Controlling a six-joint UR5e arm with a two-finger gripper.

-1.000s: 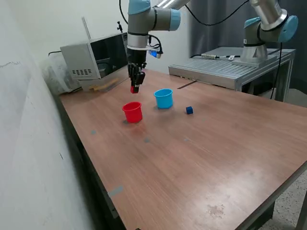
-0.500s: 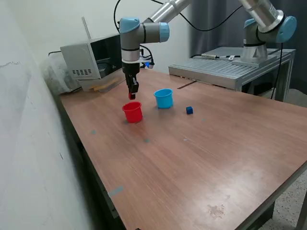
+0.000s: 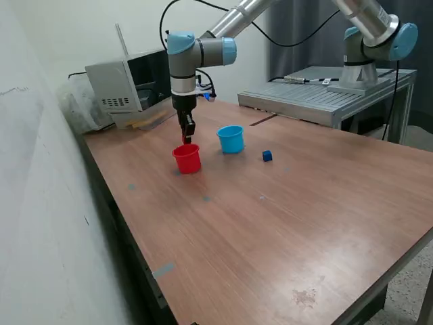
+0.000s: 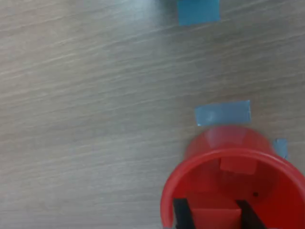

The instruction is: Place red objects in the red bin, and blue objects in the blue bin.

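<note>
The red cup (image 3: 187,160) stands on the table, with the light blue cup (image 3: 231,139) to its right in the exterior view. My gripper (image 3: 185,137) hangs just above the red cup's rim, shut on a small red cube (image 4: 215,217) between its black fingers (image 4: 181,213). In the wrist view the red cup (image 4: 209,143) is open below me, and another red cube (image 4: 238,164) lies inside it. One dark blue cube (image 3: 267,156) sits on the table to the right of the blue cup. A second blue cube is not visible.
A grey box-like appliance (image 3: 132,84) stands at the table's back, with a metal bench (image 3: 325,95) and a second arm (image 3: 372,40) behind. Blue tape patches (image 4: 222,113) mark the wood near the red cup.
My gripper, still holding the red cube, has moved slightly to the exterior view's left and lower, and now sits right over the red cup.
</note>
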